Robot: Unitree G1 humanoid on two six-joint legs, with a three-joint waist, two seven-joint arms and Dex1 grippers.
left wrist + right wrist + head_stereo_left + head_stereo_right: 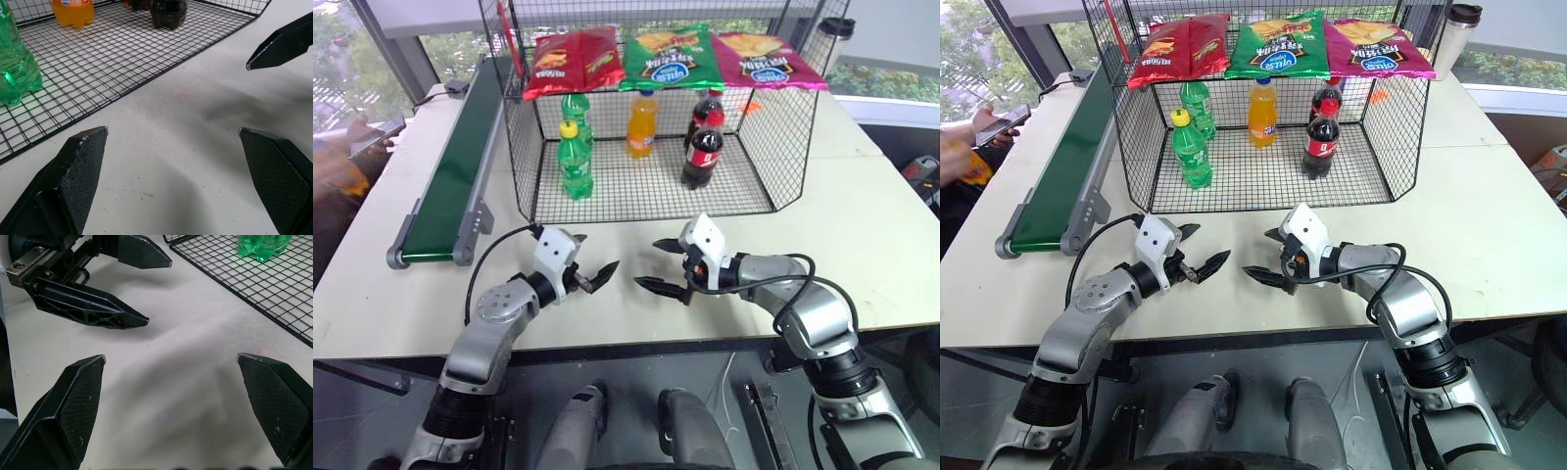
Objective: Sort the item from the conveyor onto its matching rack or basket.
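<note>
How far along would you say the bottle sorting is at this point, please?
It looks done: the orange soda bottle stands upright inside the wire basket, between the green bottles and the cola bottles. The conveyor carries nothing. Nothing is in hand: the left gripper and right gripper are open over the table in front of the basket. Nothing visible is left to sort.

1. The desk (862,225) is surfaced in matt, off-white laminate, finely speckled.
2. The basket (651,191) is formed of thin black wire mesh.
3. The orange soda bottle (642,124) is clear glossy plastic.
4. The conveyor (460,166) belt appears smooth dark green, framed in grey metal.
5. The fingertips (80,401) are finished in textured matt black.
</note>
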